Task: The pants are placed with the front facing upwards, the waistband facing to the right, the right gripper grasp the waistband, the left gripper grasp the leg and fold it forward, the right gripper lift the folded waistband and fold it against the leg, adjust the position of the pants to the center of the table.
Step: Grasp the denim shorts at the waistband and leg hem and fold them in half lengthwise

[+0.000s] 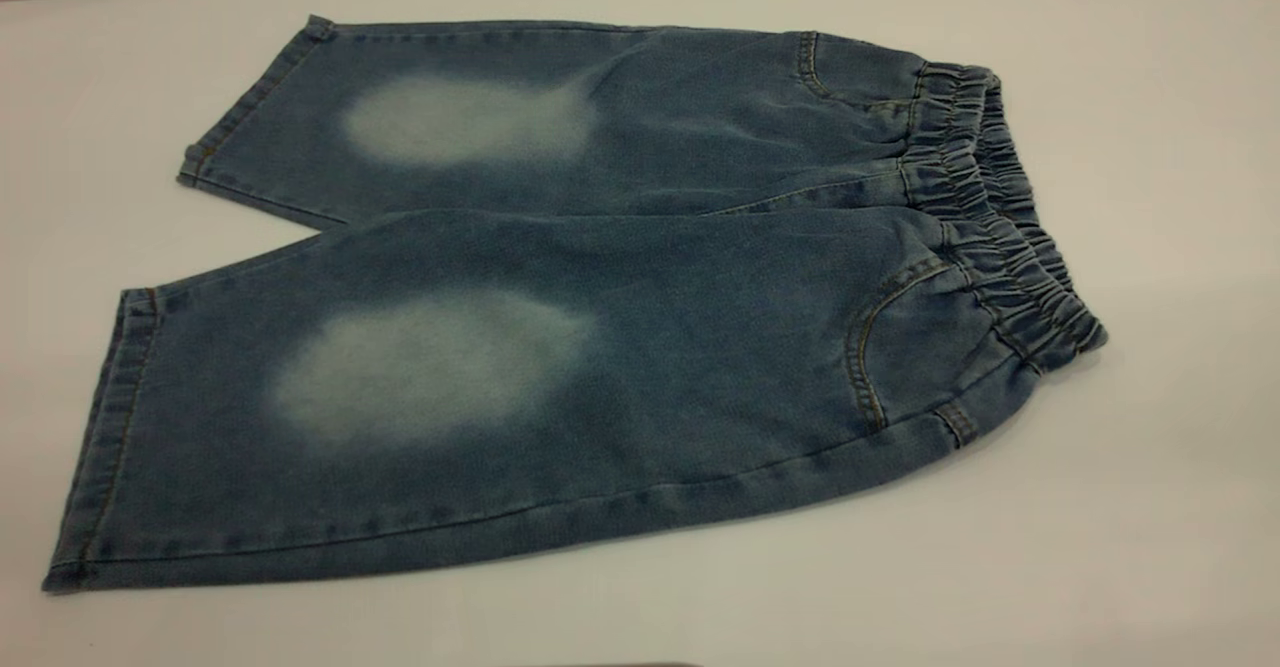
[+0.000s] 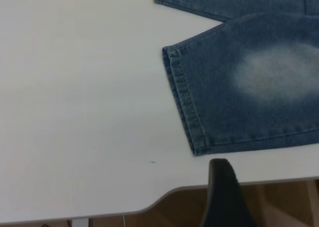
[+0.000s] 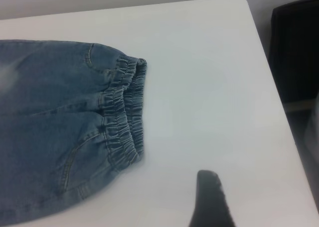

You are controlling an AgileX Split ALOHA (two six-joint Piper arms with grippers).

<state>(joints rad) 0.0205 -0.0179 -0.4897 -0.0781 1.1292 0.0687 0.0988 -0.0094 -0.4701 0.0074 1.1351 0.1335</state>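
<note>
pants: blue denim, flat & unfolded on the table, front up, both legs spread w/ a V gap between the hems on the left side of the exterior view
waistband: puckered elastic, on the right end, lying flat, nothing touching it
faded patches: one pale oval per leg, far one partly cut off in the left wrist view
left gripper: only one dark fingertip pokes into its wrist cam, near the table edge, just beside the near leg's hem corner, not touching. can't tell how far open, holds nothing visible
right gripper: same deal, one dark finger showing over bare table, near the waistband but apart from it. opening can't be judged
exterior view: neither arm shows in it
</note>
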